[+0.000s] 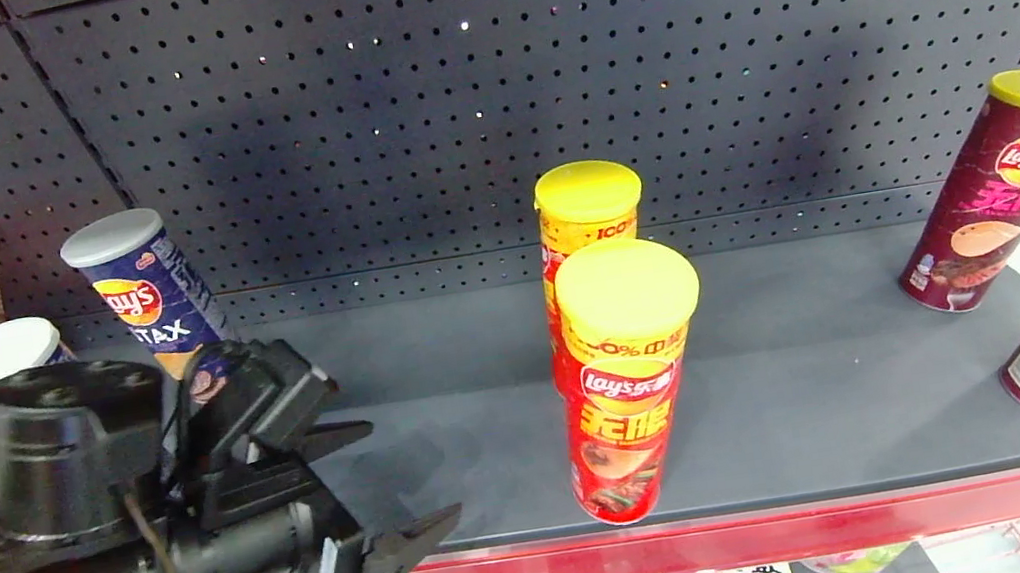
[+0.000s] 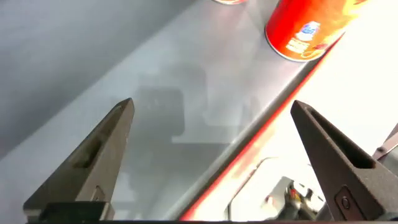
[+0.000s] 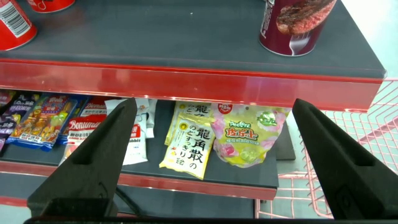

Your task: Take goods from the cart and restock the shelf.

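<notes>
While the left arm lies low across the near left corner of the shelf (image 1: 788,386), its left end effector (image 1: 412,473) points toward the middle of the shelf with both fingers spread wide and nothing between them, one finger over the grey deck and the other just above the red front lip (image 1: 710,540). The front red can (image 1: 630,380) stands upright near that lip, off to the end effector's right and apart from it, with a second red can (image 1: 584,205) directly behind it. Two blue cans (image 1: 147,290) stand behind the arm at the left, and the nearer one is partly hidden by the wrist. Two maroon cans (image 1: 1002,193) stand well apart at the right end. The left wrist view looks between the open fingers of the left end effector (image 2: 211,124) onto bare shelf (image 2: 124,74) and the base of the front red can (image 2: 305,31) beyond the fingertips, clear of both. The right wrist view adds what the head camera barely catches: the right end effector (image 3: 214,118), equally open and empty, sits in front of and below the red front lip (image 3: 186,81), facing a lower shelf of flat snack packets (image 3: 193,143), with a maroon can (image 3: 295,25) on the deck above.
</notes>
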Controlling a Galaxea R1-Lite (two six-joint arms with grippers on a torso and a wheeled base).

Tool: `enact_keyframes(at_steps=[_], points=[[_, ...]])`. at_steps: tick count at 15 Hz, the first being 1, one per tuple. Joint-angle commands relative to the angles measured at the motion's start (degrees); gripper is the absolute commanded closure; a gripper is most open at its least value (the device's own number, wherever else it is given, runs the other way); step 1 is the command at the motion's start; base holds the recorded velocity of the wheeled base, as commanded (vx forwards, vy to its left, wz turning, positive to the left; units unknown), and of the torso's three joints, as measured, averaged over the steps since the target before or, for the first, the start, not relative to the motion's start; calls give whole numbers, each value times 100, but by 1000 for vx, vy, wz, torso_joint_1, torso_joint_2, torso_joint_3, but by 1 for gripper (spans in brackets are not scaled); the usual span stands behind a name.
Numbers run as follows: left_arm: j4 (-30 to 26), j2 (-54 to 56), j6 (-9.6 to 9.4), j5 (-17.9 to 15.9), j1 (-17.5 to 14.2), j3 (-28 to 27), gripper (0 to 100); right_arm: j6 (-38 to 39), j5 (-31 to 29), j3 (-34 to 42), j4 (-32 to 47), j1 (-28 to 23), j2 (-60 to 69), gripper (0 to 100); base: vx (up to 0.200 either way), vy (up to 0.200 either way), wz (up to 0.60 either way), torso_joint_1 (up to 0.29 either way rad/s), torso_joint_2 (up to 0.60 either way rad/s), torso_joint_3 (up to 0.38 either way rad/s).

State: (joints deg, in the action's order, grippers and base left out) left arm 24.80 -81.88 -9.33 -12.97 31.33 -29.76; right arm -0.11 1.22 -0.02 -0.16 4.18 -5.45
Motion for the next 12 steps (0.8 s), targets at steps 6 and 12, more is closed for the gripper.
enact_keyframes(at_steps=[6, 12], points=[[-2471, 4963, 599, 2106, -83, 1367, 0, 20, 1, -6, -2, -5, -9, 0, 0, 0, 0, 0, 0, 0], [-5881, 7661, 1811, 3363, -2193, 1165, 0, 29, 1, -6, -2, 4, -9, 0, 0, 0, 0, 0, 0, 0]])
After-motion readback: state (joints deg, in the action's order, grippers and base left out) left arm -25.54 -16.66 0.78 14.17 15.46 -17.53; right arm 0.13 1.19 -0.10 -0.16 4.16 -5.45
